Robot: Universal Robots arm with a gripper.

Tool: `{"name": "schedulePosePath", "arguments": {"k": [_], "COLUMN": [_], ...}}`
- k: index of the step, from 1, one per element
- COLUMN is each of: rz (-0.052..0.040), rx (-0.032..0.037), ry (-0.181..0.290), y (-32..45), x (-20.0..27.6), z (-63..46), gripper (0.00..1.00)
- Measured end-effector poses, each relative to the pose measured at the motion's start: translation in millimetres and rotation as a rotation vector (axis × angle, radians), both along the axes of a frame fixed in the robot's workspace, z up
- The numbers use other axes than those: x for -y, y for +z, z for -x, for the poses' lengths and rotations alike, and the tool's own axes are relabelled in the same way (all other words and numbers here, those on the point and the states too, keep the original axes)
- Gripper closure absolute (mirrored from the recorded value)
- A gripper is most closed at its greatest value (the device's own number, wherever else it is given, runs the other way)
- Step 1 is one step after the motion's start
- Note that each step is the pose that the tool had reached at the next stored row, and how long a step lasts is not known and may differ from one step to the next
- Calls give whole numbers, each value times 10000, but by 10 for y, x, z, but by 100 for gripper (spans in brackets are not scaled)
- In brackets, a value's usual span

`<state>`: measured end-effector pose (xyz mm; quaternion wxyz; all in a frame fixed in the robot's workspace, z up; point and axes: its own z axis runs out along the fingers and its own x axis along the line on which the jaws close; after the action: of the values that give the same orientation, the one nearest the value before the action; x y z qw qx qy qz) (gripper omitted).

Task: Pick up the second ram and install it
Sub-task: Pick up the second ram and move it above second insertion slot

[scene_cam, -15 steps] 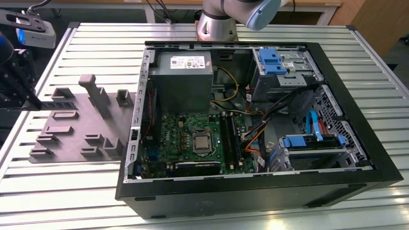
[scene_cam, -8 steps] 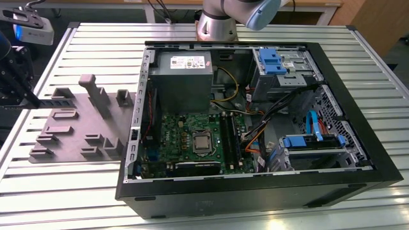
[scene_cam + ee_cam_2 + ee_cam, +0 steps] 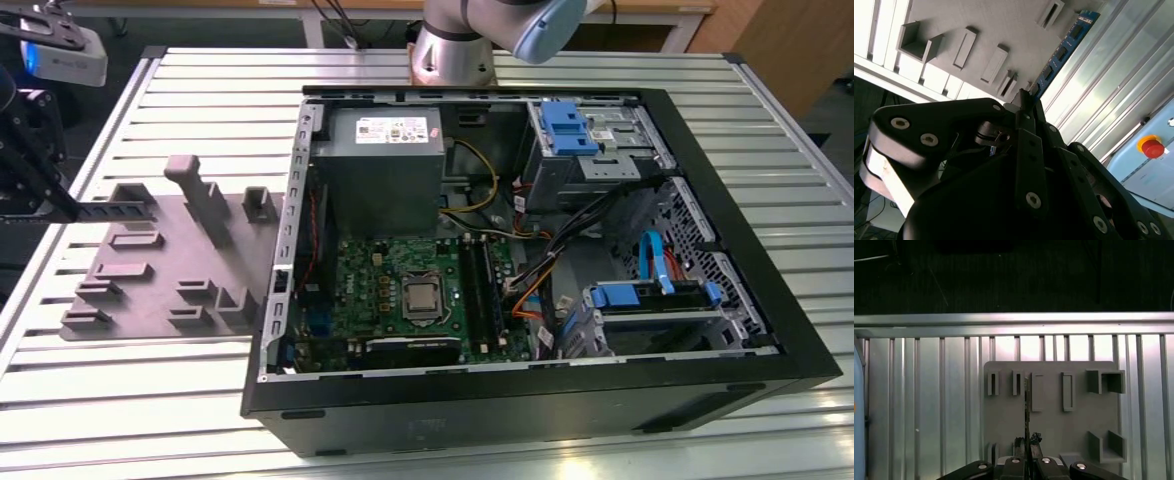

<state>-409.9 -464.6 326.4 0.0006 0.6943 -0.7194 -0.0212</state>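
Ram stick (image 3: 1061, 52) is held at one short end by the gripper (image 3: 1026, 100), whose black fingers are closed tight on the blue board so that most of its length juts free past the tips. I judge that end-hold leaves the long edge with the contacts clear to meet a slot. In the first wrist view the stick (image 3: 1026, 410) shows edge-on as a thin line running straight out from the closed fingers, which suggests it sits square in the grip and not skewed.

In the exterior view the gripper (image 3: 60, 205) is at the exterior view's left, with the stick (image 3: 110, 211) pointing level over the far part of the grey tray (image 3: 160, 270). Whether it has come fully clear of the tray's raised blocks I cannot tell. It is well apart from the open computer case (image 3: 534, 405), where the green motherboard (image 3: 387, 270) lies face up with its long black slots (image 3: 477, 290) beside the processor socket. No stick stands in them that I can make out.

Tray and case both rest on a table (image 3: 160, 400) of ribbed metal slats that catch bright glare. A red stop button (image 3: 1153, 148) sits on a pale box beyond the table's edge, and wooden furniture stands behind the arm's base.
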Motion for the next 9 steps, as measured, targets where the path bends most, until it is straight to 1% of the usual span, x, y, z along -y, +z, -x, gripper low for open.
{"name": "schedulePosePath", "arguments": {"k": [9], "rz": [0], "rx": [-1], "ry": [0], "y": [87], "x": [0], "z": [0], "gripper": [86]}}
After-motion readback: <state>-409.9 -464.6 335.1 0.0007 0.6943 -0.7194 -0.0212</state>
